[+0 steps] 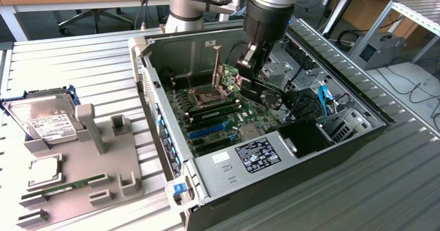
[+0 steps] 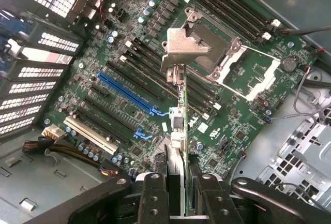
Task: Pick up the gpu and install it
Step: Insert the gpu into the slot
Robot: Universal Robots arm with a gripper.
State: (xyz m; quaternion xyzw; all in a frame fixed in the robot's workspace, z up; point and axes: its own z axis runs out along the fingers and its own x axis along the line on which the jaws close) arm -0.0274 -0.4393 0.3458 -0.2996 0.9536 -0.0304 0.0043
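Gpu (image 1: 230, 80) held upright inside the open computer case (image 1: 227, 171), which lies on its side on a slatted metal table (image 1: 82, 55). The motherboard (image 2: 119, 53) covers the case floor. The card hangs above its middle, between the processor socket (image 2: 222, 53) and the blue slot (image 2: 126, 92), and appears clear of both. The gripper (image 2: 178, 203) is clamped on the card, one face against each side, around the middle of the card's length. From the wrist the card shows edge-on, and its line crosses the slots at an angle; whether that is real skew or only perspective cannot be told. Judged good practice: square the card's lower edge to the chosen slot, line the bracket up with the opening in the case wall, and keep the card level, without tilt, on the way down.
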